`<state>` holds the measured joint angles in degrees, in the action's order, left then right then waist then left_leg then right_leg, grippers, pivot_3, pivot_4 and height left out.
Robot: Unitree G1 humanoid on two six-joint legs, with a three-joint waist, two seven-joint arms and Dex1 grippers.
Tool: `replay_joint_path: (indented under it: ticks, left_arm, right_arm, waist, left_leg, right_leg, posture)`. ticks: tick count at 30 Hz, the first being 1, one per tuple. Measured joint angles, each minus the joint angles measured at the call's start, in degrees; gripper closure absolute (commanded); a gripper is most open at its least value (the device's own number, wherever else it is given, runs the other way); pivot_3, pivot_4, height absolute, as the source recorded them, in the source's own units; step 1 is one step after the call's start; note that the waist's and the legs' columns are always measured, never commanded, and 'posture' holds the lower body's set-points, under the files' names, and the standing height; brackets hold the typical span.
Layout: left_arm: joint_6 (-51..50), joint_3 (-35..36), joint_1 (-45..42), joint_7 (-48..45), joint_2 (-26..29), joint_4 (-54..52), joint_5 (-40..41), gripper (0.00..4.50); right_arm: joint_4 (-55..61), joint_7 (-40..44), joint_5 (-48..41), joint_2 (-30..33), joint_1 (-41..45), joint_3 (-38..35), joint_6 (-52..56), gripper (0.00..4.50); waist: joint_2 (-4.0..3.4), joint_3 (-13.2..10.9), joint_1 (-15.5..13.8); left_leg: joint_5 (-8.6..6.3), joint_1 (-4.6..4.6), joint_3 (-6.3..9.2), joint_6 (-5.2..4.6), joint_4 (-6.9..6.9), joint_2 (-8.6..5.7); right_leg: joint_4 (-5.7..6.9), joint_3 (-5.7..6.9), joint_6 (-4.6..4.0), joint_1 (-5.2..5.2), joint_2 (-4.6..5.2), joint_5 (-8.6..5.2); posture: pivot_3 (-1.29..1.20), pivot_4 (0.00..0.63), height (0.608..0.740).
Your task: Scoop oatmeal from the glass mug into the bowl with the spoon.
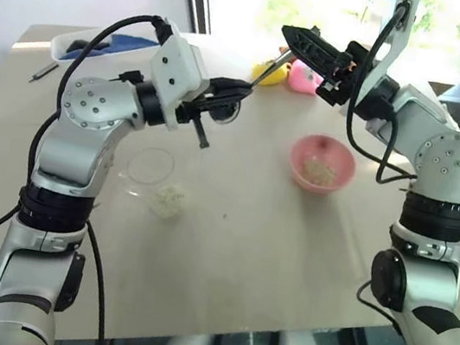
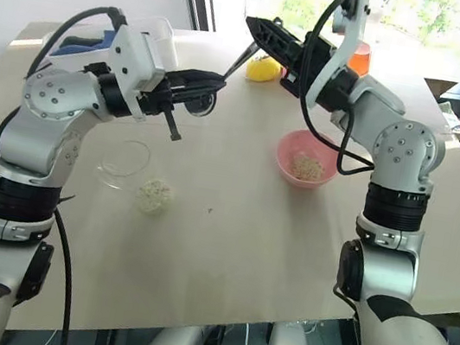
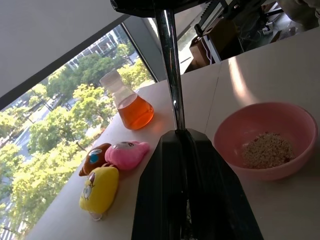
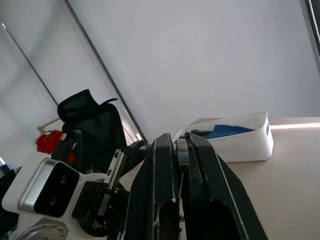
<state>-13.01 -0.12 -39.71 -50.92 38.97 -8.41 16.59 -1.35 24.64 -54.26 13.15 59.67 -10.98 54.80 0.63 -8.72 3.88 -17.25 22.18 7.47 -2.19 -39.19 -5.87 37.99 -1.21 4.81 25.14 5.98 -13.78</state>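
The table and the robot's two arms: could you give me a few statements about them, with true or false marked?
1. The pink bowl has oatmeal in it. True.
2. The spoon lies flat on the table. False: it is in the air, with the left gripper and the right gripper both shut on it.
3. The flask holds orange liquid. True.
4. The white tub stands right beside the pink bowl. False: it sits at the far left corner of the table, well away from the bowl.
5. The pink bowl is tipped over. False: it stands upright on the table.
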Motion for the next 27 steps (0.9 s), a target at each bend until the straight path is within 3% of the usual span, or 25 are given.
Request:
replay_joint_path:
  ticks: [9,12,15,21,27]
  left_arm:
    - [-1.5,0.0,0.0,1.0,-0.1,-0.1,0.1,4.5]
    - [-3.7,0.0,0.0,1.7,0.0,-0.3,0.3,3.53]
    - [-4.1,0.4,0.0,3.2,0.3,-0.2,-0.2,2.19]
    - [-5.1,1.8,1.0,3.7,1.5,-2.5,-0.4,2.19]
    - [-10.7,8.2,3.5,5.1,5.3,-8.5,2.6,2.19]
  right_arm:
    - [0.0,0.3,0.4,0.7,0.0,0.6,0.0,4.48]
    - [-0.9,-1.1,0.4,-0.2,0.0,0.5,0.0,4.5]
    - [-1.5,-2.5,0.4,-0.8,0.0,-0.1,-0.1,4.5]
    - [-2.8,-4.4,0.5,-1.8,0.6,-1.4,-1.4,4.5]
    - [-4.2,-5.8,1.1,-1.7,2.1,-2.9,-2.7,4.5]
  waist:
    - [0.0,0.0,0.0]
    - [0.0,0.0,0.1]
    - [0.0,0.0,0.0]
    - [0.0,0.0,0.1]
    - [-0.01,0.0,0.1]
  left_leg:
    - [0.0,0.0,0.0,0.0,0.0,0.0]
    - [0.0,0.0,0.0,0.0,0.0,0.0]
    - [0.0,0.0,0.0,0.0,-0.01,0.0]
    - [0.0,0.01,-0.01,0.0,0.0,0.0]
    - [0.0,0.04,-0.02,0.0,0.0,0.0]
  right_leg:
    - [0.01,0.0,0.0,0.0,0.0,0.0]
    - [0.02,-0.01,0.0,0.01,0.0,0.0]
    - [0.01,0.0,0.0,0.01,0.0,0.0]
    - [0.02,-0.02,0.0,0.04,-0.01,0.0]
    - [0.02,-0.04,0.0,0.07,-0.01,0.0]
  posture:
    - [0.0,0.15,0.74]
    - [0.0,0.15,0.74]
    - [0.0,0.15,0.74]
    - [0.0,0.15,0.74]
    - [0.0,0.15,0.74]
